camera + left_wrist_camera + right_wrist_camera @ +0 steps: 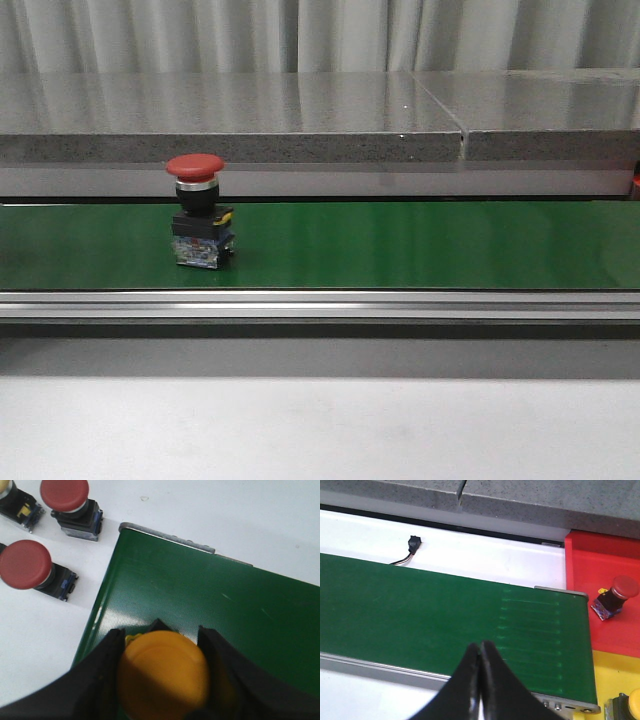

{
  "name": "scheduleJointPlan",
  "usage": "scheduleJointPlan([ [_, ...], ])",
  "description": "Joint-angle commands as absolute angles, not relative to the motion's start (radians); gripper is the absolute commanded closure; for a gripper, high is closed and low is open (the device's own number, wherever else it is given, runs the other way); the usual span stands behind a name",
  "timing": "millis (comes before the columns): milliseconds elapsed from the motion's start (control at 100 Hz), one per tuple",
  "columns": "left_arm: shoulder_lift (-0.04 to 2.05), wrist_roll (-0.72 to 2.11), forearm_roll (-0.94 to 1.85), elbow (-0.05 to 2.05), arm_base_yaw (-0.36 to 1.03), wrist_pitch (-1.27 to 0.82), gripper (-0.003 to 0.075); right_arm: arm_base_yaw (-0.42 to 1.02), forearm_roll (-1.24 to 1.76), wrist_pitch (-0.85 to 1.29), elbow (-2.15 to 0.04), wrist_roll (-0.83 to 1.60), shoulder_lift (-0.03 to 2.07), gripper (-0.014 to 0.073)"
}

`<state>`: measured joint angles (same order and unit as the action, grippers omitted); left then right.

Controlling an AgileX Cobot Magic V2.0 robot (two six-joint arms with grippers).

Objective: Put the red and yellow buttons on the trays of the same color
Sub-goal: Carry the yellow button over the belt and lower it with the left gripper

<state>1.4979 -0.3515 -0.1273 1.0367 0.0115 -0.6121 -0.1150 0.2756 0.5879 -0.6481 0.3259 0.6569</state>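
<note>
The front view shows one red button [196, 210] standing upright on the green belt [420, 245], toward the left of the belt, its red cap on top of a black collar and a dark block base with a small yellow patch; printing on the base is too small to read. Behind the belt runs a grey speckled stone ledge [300, 115], and neither arm appears in this view. In the left wrist view, the left gripper [162, 672] is closed on a yellow button [165, 675], with one black finger [102, 675] against each side of the yellow cap, held over the end of the belt [210, 605]. Beside that belt end, on the white table [35, 630], stand two more red buttons [25, 564] [65, 494] and part of a further button [15, 502] at the frame edge. In the right wrist view, the right gripper [481, 680] has its fingers pressed together with nothing between them, above the near edge of the belt. Past the belt end lies a red tray [600, 565] holding one red button [615, 596] standing upright, and next to it a yellow tray [615, 672] with a yellow button [627, 707] partly cut off by the frame. A small black connector [412, 543] with wires lies on the white surface beyond the belt. No legible brand or label is visible
</note>
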Motion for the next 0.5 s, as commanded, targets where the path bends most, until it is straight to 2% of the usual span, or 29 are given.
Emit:
scheduleJointPlan([
  [0, 1.487, -0.351, -0.122, 1.094, 0.024, -0.592, 0.0738, -0.112, 0.282, 0.526, -0.671, 0.332, 0.656, 0.0662],
  [370, 1.548, -0.331, -0.12, 1.113, 0.024, -0.65, 0.0734, -0.112, 0.282, 0.526, -0.671, 0.332, 0.656, 0.0662],
  [490, 1.548, -0.329, -0.118, 1.113, 0.024, -0.65, 0.065, -0.112, 0.282, 0.526, -0.671, 0.332, 0.656, 0.0662],
])
